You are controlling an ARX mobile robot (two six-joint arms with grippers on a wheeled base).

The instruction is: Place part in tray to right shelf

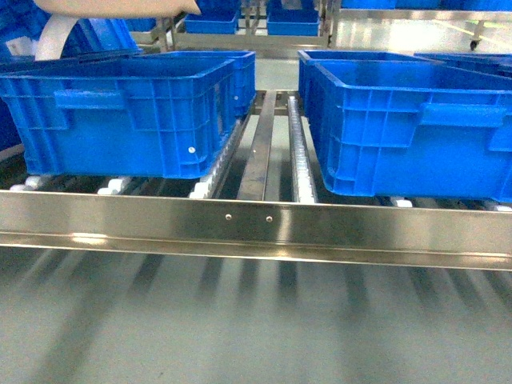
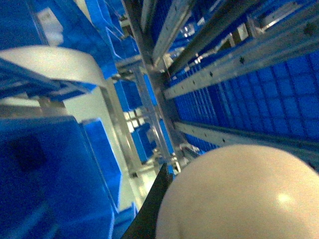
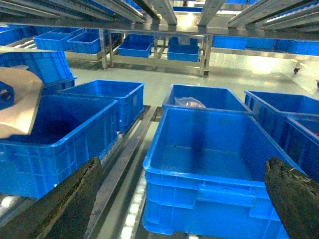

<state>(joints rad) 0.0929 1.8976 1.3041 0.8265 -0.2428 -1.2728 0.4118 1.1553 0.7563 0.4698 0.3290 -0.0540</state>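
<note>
- Right pincer (image 3: 184,199) hung with its dark fingers (image 3: 65,204) wide apart, a crate (image 3: 209,164) on the shelf (image 1: 256,228) below and ahead
- Tray (image 3: 17,104) sat far to its left, the part (image 3: 6,94) held above it
- Left pincer's state: nearly closed, most likely on the part

No text, label, brand, number or sign can be read in any of the views. The blue crates (image 3: 199,164) ahead of the right pincer (image 3: 184,199) show plain moulded walls without print. The steel front rail (image 1: 256,220) of the right shelf bears only two small rivets, no marking. In the left wrist view a pale patch sits on a blue crate (image 2: 50,20) at upper left, but it is too blurred to read.
</note>
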